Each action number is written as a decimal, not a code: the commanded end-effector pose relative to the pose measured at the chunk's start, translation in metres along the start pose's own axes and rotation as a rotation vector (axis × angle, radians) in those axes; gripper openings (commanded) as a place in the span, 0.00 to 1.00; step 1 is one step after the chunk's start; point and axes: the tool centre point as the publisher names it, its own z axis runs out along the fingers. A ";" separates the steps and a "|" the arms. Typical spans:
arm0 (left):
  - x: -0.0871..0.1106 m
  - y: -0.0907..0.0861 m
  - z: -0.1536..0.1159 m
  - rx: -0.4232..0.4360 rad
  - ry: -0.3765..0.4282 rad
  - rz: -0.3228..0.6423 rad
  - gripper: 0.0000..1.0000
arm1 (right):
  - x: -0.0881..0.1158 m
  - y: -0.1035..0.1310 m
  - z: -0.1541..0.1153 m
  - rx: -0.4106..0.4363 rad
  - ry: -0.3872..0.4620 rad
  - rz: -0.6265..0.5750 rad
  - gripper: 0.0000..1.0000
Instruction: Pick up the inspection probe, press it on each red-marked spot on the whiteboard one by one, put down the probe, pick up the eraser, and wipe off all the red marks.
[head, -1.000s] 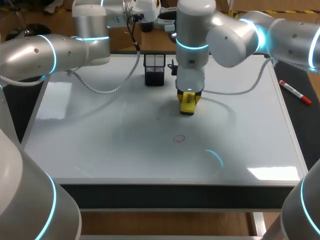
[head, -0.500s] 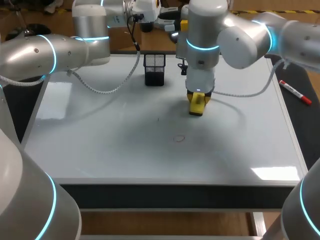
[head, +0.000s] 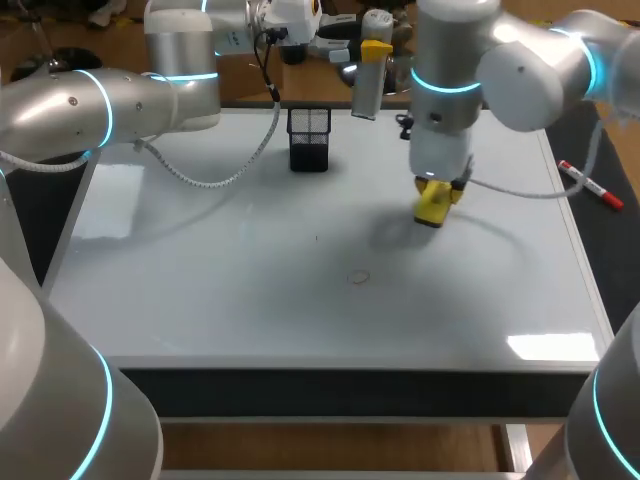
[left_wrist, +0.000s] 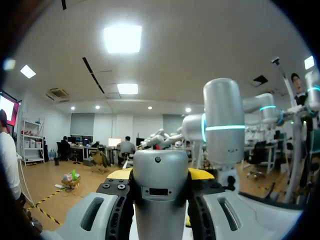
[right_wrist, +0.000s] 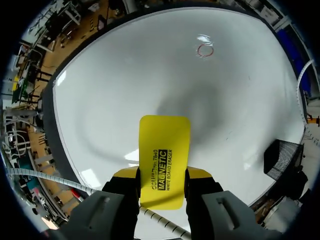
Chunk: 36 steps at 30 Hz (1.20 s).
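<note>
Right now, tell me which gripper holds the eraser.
The right gripper: its fingers clamp the yellow eraser from both sides. The left gripper holds the grey probe instead.

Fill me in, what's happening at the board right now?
The right gripper is shut on the eraser, held over the whiteboard to the right of a faint red mark, not yet wiped. The left gripper is shut on the probe, raised near the board's far edge.
</note>
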 end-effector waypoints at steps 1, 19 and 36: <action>-0.001 -0.001 0.000 -0.001 0.003 -0.001 0.00 | 0.043 0.004 -0.011 0.015 -0.019 0.043 0.00; -0.001 -0.001 0.000 -0.001 0.003 -0.001 0.00 | 0.114 0.006 -0.001 -0.003 -0.023 0.225 0.00; -0.001 -0.001 0.000 -0.001 0.003 -0.001 0.00 | 0.131 0.001 -0.005 0.003 -0.040 0.247 0.00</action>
